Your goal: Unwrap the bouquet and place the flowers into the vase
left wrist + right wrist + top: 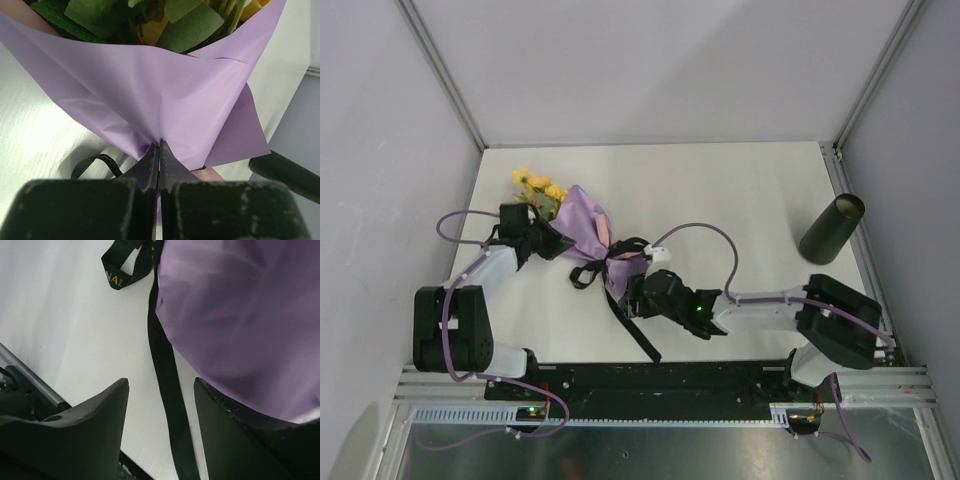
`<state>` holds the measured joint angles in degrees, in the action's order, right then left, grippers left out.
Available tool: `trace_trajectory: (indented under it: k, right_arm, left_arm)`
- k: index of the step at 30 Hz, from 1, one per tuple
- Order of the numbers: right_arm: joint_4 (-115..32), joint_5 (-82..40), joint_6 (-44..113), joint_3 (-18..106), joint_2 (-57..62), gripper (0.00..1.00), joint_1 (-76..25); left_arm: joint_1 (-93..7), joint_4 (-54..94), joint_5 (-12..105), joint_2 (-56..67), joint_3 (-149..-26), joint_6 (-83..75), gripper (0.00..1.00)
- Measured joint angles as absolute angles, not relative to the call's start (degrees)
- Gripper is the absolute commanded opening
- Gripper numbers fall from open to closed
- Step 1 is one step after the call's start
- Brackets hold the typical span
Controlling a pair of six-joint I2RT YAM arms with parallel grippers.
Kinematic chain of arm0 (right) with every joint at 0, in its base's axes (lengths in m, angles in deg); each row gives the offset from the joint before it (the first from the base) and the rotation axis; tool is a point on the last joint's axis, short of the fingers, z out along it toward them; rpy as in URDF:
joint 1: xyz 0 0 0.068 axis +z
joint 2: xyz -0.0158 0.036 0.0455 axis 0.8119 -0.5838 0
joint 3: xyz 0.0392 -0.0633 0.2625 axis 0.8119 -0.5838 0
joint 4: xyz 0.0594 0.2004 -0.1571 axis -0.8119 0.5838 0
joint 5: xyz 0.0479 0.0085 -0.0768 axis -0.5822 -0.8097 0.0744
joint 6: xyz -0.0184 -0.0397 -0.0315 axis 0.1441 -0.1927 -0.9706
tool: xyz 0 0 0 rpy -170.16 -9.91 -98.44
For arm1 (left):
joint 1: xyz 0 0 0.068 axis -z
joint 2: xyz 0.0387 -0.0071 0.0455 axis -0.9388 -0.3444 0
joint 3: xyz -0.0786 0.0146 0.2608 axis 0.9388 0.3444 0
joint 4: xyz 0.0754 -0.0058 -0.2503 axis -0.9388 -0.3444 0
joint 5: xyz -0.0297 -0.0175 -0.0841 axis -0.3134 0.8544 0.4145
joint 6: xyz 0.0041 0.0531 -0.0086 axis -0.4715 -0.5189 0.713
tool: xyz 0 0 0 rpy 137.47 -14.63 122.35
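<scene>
— Where is the bouquet (582,225)?

— Flat on the tabletop (740,190), left of the middle. The flowers (535,188) point toward 10 o'clock and the tied neck toward 4 o'clock. The black ribbon (632,328) trails from the neck down toward 5 o'clock, nearly to the near edge.

— And the left arm?

— It folds up from its base at the near left corner, and its forearm reaches toward 2 o'clock to the wide end of the wrap. The left fingers (159,152) are clenched on a fold of the lilac paper wrap (165,100), with the paper pinched right in the seam between them (green leaves show just above, inside the cone).

— The right arm?

— It stretches low from the near right corner toward 9 o'clock, wrist at the tied neck. The right fingers (638,287) stand apart. In the wrist view the ribbon tail runs up through the gap between them without being gripped, and the lilac paper lies at their 1 o'clock.

— The vase (830,228)?

— By the right edge, around 3 o'clock from the bouquet and well apart from it. Neither arm touches it.
</scene>
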<state>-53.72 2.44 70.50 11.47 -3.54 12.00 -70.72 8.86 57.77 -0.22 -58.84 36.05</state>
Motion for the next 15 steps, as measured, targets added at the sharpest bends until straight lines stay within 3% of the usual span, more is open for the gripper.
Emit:
trace_trajectory:
  k: [15]
  right_arm:
    - [-63.36, 3.99, 68.14, 23.62, -22.71, 0.49, 14.99]
  left_arm:
    - [-70.72, 8.82, 59.85, 1.73, -57.24, 36.94, 0.0]
